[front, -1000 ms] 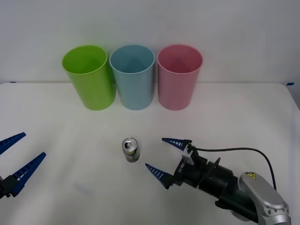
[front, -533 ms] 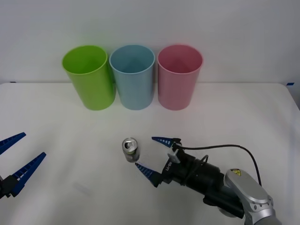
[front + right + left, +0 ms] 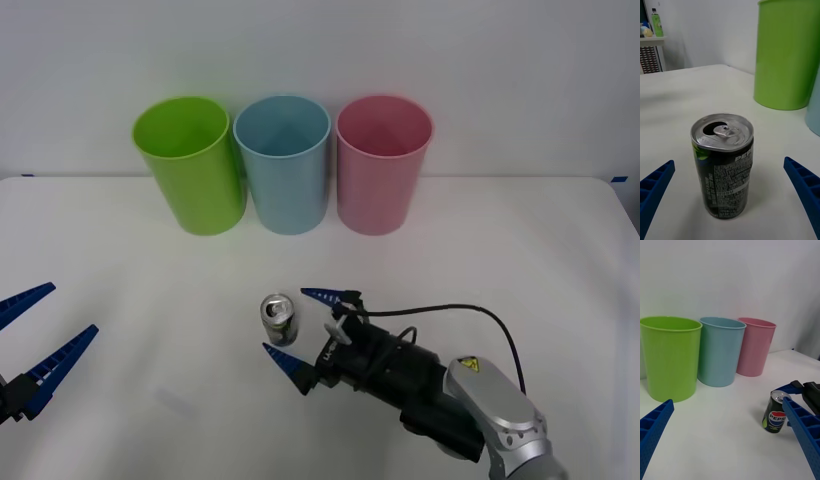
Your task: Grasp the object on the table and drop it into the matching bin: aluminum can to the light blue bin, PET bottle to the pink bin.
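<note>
1. The aluminum can (image 3: 279, 319) stands upright on the white table (image 3: 520, 260), just below the frame's centre in the front view, well short of the three bins lined up along the top.
2. The right gripper (image 3: 304, 330) comes in low from the lower right with its blue fingers spread wide. One fingertip (image 3: 318, 294) sits just right of the can's top and the other (image 3: 280, 360) just below its base, so the can lies at the mouth of the jaws, seemingly not yet touched. That sideways, table-level approach suits a grip around the can's body.
3. In the right wrist view the can (image 3: 723, 165) sits centred between the two fingers with clear gaps either side.
4. Compared with the earlier frames, the right gripper has slid leftward from well right of the can to bracketing it; the can has not shifted.
5. The left gripper (image 3: 30, 345) waits at the lower left edge, fingers wide apart, unchanged.
6. The light blue bin (image 3: 283, 165), between the lime green bin (image 3: 190, 165) and pink bin (image 3: 383, 165), is this can's destination.
</note>
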Motion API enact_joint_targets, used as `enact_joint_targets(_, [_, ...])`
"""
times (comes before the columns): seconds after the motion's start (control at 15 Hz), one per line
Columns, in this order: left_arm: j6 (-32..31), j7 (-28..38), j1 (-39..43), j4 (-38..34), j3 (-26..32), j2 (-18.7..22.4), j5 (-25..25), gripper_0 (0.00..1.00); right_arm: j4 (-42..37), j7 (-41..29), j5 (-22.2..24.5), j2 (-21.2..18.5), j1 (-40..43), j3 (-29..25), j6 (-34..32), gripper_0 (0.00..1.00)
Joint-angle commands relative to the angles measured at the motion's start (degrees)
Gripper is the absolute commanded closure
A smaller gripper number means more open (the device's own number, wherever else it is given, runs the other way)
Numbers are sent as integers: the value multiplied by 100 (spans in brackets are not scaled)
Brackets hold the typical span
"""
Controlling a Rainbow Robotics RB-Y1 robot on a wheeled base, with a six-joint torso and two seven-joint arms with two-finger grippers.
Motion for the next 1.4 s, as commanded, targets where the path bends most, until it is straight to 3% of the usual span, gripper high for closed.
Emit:
enact_joint_targets(0.07, [0,0,0,0,0,0,0,0,-1,-7,10,26,-57,161,201,0])
enact_joint_targets(1.13, [0,0,0,0,0,0,0,0,-1,10,45,105,-215,635,887,0])
enact_joint_targets(1.2, [0,0,0,0,0,0,0,0,-1,19,45,105,-215,653,904,51])
enact_joint_targets(1.27, [0,0,0,0,0,0,0,0,-1,28,45,114,-215,653,922,87])
enact_joint_targets(1.33, [0,0,0,0,0,0,0,0,-1,37,45,122,-215,653,939,97])
enact_joint_targets(1.4, [0,0,0,0,0,0,0,0,-1,54,54,140,-233,653,948,100])
